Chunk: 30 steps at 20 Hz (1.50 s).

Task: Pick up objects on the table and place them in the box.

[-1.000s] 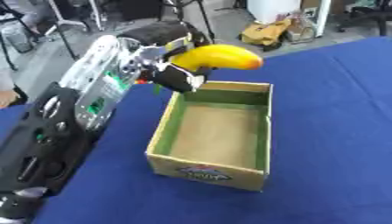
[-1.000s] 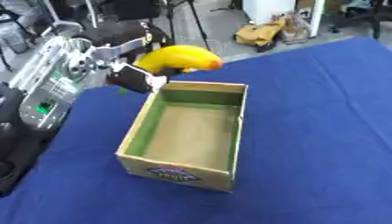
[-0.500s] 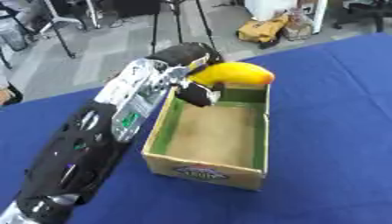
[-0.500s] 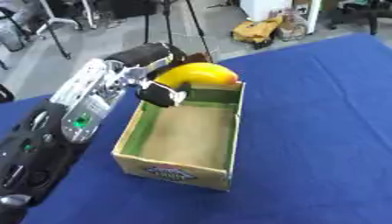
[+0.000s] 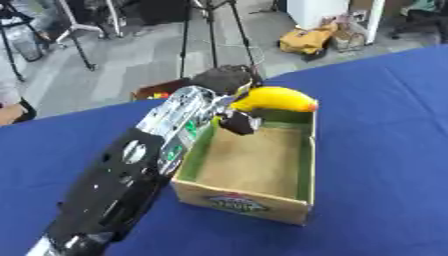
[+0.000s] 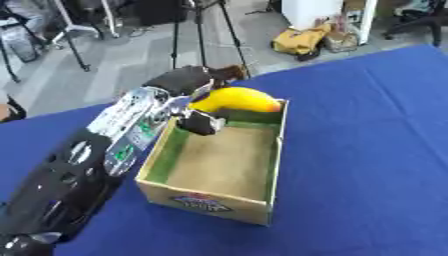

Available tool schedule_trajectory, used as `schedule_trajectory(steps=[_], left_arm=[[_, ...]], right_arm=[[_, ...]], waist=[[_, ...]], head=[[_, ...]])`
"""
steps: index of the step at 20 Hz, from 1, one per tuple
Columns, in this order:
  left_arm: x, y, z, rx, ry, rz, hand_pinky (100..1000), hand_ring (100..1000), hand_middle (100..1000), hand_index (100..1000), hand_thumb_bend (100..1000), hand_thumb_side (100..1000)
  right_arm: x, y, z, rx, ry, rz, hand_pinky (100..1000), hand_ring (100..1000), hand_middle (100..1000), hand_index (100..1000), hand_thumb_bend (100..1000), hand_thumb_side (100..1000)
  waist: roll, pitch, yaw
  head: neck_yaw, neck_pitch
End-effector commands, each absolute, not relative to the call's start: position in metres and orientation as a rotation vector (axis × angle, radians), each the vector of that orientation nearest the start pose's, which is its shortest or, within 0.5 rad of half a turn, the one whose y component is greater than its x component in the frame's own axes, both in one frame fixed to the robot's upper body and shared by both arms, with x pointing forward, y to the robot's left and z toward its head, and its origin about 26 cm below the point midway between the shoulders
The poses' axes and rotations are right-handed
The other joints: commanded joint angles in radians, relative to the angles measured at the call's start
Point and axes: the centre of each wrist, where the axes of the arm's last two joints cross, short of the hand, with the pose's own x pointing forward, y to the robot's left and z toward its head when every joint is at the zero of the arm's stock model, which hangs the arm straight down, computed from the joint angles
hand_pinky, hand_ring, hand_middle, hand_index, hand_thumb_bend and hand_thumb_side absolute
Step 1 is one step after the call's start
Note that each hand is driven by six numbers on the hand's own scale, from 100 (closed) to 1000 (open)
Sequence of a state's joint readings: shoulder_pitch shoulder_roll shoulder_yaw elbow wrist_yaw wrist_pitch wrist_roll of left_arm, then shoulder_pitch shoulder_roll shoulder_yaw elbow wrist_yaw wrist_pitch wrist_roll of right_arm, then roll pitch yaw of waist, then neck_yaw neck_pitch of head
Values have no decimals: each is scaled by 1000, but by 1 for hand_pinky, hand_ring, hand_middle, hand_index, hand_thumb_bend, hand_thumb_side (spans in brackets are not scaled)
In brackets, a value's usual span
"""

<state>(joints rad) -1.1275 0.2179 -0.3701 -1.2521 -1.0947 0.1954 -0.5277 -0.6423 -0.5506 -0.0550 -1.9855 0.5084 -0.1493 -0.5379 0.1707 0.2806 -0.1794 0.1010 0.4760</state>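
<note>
I am holding the yellow banana (image 5: 273,99) in my left robot hand (image 5: 229,85), fingers curled around its stem end, above the far end of the box (image 5: 302,160). It is looking light, curved, smooth and easily bruised, so gripping mid-body seems safer.

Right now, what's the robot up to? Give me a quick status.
Left hand shut on banana, held over far end of box. Right hand not in view. Box interior bare, nothing blocking the drop.
</note>
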Motion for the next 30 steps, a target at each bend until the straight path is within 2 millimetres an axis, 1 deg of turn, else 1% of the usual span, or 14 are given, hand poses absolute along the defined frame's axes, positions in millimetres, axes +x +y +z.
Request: schedule_trajectory(steps=[1, 3, 5, 14, 19, 20, 21, 23, 25, 28, 29, 30], left_arm=[[426, 77, 294, 1225, -1527, -1619, 514, 687, 761, 760, 100, 353], [426, 74, 289, 1291, -1479, -1664, 514, 688, 761, 760, 100, 353], [426, 71, 286, 1311, -1460, -1692, 512, 686, 761, 760, 100, 354], [429, 66, 268, 1288, -1418, -1738, 518, 688, 760, 760, 100, 357], [430, 65, 265, 1288, -1413, -1742, 518, 688, 760, 760, 100, 357], [430, 65, 265, 1288, -1412, -1742, 522, 690, 761, 760, 100, 358], [431, 65, 261, 1277, -1398, -1751, 548, 708, 776, 772, 100, 359], [433, 64, 254, 1256, -1363, -1771, 559, 715, 781, 776, 100, 360], [434, 64, 251, 1247, -1341, -1783, 568, 721, 785, 779, 100, 362], [435, 63, 245, 1226, -1305, -1805, 599, 745, 802, 789, 100, 365], [435, 62, 243, 1217, -1296, -1815, 624, 763, 811, 792, 100, 369], [435, 61, 241, 1210, -1290, -1825, 626, 765, 812, 793, 100, 369]], right_arm=[[301, -270, 334, 1132, 2910, -110, 717, 869, 816, 918, 100, 1000], [301, -270, 334, 1133, 2910, -107, 718, 869, 816, 918, 100, 1000], [301, -270, 334, 1129, 2910, -104, 718, 869, 816, 918, 100, 1000], [301, -269, 336, 1122, 2908, -95, 719, 870, 816, 918, 100, 1000], [301, -269, 336, 1122, 2908, -94, 719, 870, 816, 918, 100, 1000], [301, -269, 336, 1122, 2908, -94, 720, 870, 815, 918, 100, 1000], [301, -269, 336, 1121, 2908, -93, 720, 869, 815, 918, 100, 1000], [301, -269, 336, 1121, 2907, -92, 721, 869, 815, 918, 100, 1000], [301, -269, 336, 1120, 2907, -91, 721, 869, 815, 918, 100, 1000], [301, -269, 336, 1118, 2907, -89, 721, 869, 815, 918, 100, 1000], [301, -269, 336, 1118, 2907, -88, 721, 869, 816, 918, 100, 1000], [301, -269, 336, 1116, 2907, -88, 721, 869, 816, 918, 100, 1000]], waist=[[-15, -17, -2], [-14, -15, -3], [-13, -13, -4], [-11, -6, -15], [-11, -5, -15], [-11, -5, -15], [-10, -4, -16], [-9, -2, -18], [-8, -1, -19], [-9, -1, -19], [-9, -1, -19], [-10, -1, -19]], head=[[6, -11], [6, -12], [7, -13], [6, -16], [6, -17], [6, -17], [6, -16], [5, -15], [5, -14], [5, -14], [5, -14], [5, -13]])
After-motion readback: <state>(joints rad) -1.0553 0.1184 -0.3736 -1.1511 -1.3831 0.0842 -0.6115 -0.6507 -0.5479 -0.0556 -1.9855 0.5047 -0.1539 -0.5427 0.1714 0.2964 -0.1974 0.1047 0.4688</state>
